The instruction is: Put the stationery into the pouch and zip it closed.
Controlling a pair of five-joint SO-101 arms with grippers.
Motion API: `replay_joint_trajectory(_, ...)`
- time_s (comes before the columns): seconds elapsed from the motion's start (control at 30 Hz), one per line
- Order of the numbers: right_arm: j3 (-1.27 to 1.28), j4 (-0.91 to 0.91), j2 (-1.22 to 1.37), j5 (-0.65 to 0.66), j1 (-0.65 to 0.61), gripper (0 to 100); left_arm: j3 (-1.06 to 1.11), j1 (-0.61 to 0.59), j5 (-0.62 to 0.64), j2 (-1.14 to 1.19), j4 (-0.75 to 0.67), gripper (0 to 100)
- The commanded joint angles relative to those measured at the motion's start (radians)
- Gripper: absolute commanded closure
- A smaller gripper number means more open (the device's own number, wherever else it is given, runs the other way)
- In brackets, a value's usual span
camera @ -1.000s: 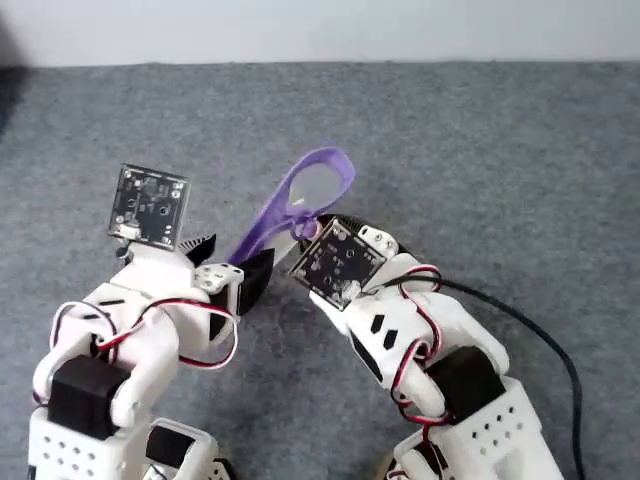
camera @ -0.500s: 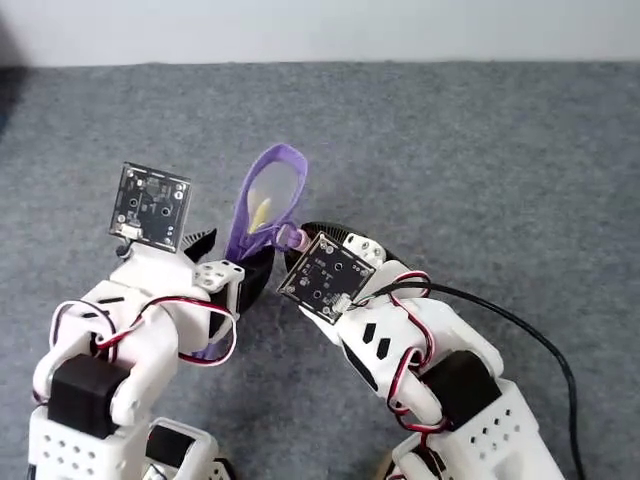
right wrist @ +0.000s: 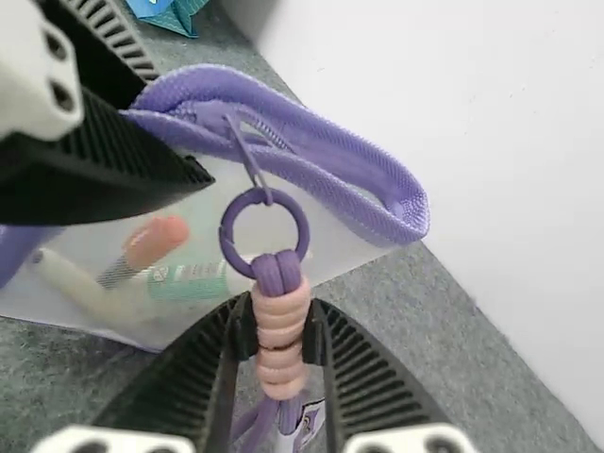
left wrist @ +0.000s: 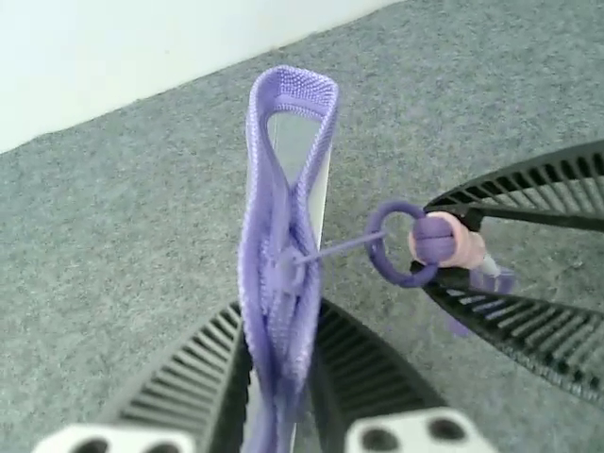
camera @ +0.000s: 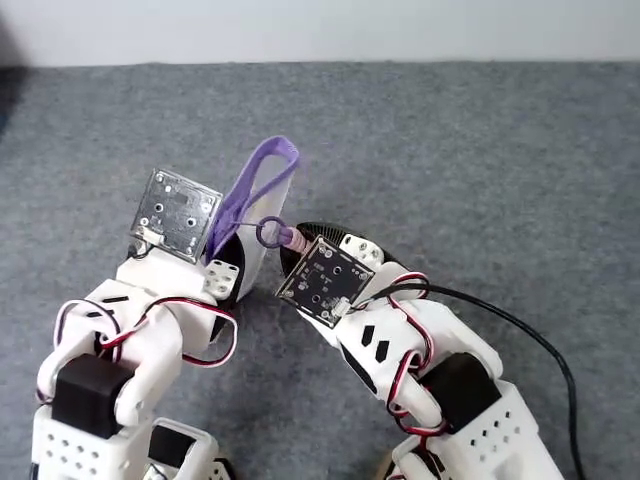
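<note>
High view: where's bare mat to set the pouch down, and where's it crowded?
Free: grey mat right of the pouch, between wall and black cable. Crowded: centre, where left gripper clamps the pouch, right gripper its zipper pull.

free: table (camera: 480, 140) far side | obstacle: pouch (camera: 262, 180) in left tool (left wrist: 278, 340), right tool (right wrist: 278, 316) on its pull (left wrist: 434, 241)

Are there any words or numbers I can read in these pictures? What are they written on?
No text here is clear enough to read.
Green label on something inside the pouch: has print, too blurred to read.
Tag below the zip pull: has marks, too small to read.
Left board and right board: tiny marks, too small to read.
</note>
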Motion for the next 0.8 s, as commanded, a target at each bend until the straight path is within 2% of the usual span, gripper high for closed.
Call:
replay_joint_trajectory(0.0,-0.009,0.008,-0.016,-0.011,0.012,99.1,-0.051,-0.005,-0.014,-0.012,0.017,99)
replay_joint_trajectory(0.13,-0.008,-0.045,-0.008,-0.006,0.107,99.1,-0.125,-0.005,-0.012,-0.012,0.087,99)
replay_joint_trajectory(0.33,0.028,-0.171,-0.005,0.084,0.236,99.1,-0.202,-0.006,-0.008,-0.012,0.176,99)
replay_joint_trajectory(0.63,0.063,-0.220,-0.004,0.087,0.314,99.1,-0.311,-0.008,-0.005,-0.011,0.261,99)
replay_joint_trajectory(0.77,0.123,-0.285,-0.004,0.087,0.341,99.1,-0.340,-0.011,0.049,-0.011,0.288,99)
